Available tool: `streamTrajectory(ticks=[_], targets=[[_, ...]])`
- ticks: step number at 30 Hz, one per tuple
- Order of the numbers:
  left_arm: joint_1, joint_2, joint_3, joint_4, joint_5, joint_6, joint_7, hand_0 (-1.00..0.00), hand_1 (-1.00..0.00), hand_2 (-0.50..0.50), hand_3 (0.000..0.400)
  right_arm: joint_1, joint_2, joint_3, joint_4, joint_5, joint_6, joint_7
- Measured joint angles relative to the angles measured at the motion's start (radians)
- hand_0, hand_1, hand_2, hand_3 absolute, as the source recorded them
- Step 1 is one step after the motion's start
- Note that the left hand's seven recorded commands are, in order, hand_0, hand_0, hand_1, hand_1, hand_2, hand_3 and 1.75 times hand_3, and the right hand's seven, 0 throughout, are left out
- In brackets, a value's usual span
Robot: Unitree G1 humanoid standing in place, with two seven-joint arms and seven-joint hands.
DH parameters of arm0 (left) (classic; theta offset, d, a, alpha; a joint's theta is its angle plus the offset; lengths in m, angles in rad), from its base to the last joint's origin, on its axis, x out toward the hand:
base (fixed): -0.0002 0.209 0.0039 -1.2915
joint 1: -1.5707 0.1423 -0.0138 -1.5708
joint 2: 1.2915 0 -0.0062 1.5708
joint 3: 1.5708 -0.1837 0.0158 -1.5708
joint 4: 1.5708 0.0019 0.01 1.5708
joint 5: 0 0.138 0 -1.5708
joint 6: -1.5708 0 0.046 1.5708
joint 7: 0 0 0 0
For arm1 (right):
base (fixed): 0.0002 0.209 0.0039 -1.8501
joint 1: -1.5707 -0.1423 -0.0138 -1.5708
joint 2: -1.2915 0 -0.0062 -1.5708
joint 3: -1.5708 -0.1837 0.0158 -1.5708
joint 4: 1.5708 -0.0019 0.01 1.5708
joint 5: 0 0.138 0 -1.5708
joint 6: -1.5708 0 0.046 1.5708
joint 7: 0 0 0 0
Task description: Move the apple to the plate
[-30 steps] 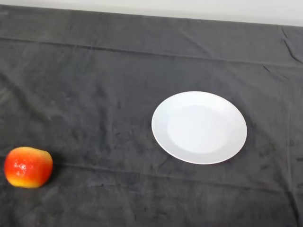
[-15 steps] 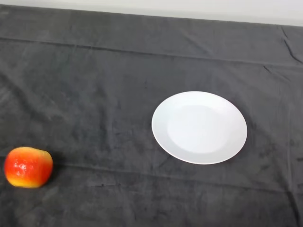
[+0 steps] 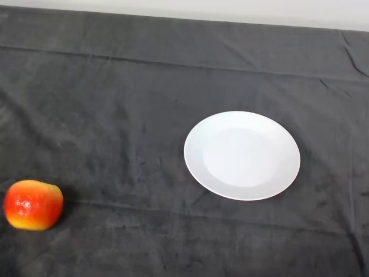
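Note:
A red and yellow apple (image 3: pixel 33 205) rests on the dark cloth at the near left edge of the head view. A round white plate (image 3: pixel 242 155) lies flat on the cloth right of centre, with nothing on it. The apple sits well to the left of the plate and a little nearer to me.
The dark grey cloth (image 3: pixel 115 115) covers the whole table, with creases running across it. A pale wall strip (image 3: pixel 230 10) runs along the far edge.

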Motion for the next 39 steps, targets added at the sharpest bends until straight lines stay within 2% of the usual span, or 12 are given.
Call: streamTrajectory(ticks=[12,22,27,39], targets=[[-0.019,-0.004,-0.035,0.002,0.031,-0.025,0.019,0.00,0.00,0.00,0.000,0.000,0.000,-0.0002,0.000,0.0000,0.000,0.0000],[-0.096,-0.018,-0.044,0.004,0.046,-0.028,0.026,0.00,0.00,0.00,0.000,0.000,0.000,-0.0002,0.000,0.0000,0.000,0.0000],[-0.127,-0.042,-0.064,0.004,0.053,-0.028,0.044,0.00,0.00,0.00,0.000,0.000,0.000,-0.0002,0.000,0.0000,0.000,0.0000],[-0.132,-0.088,-0.117,0.010,0.082,-0.028,0.046,0.00,0.00,0.00,0.000,0.000,0.000,-0.0003,0.000,0.0000,0.000,0.0000]])
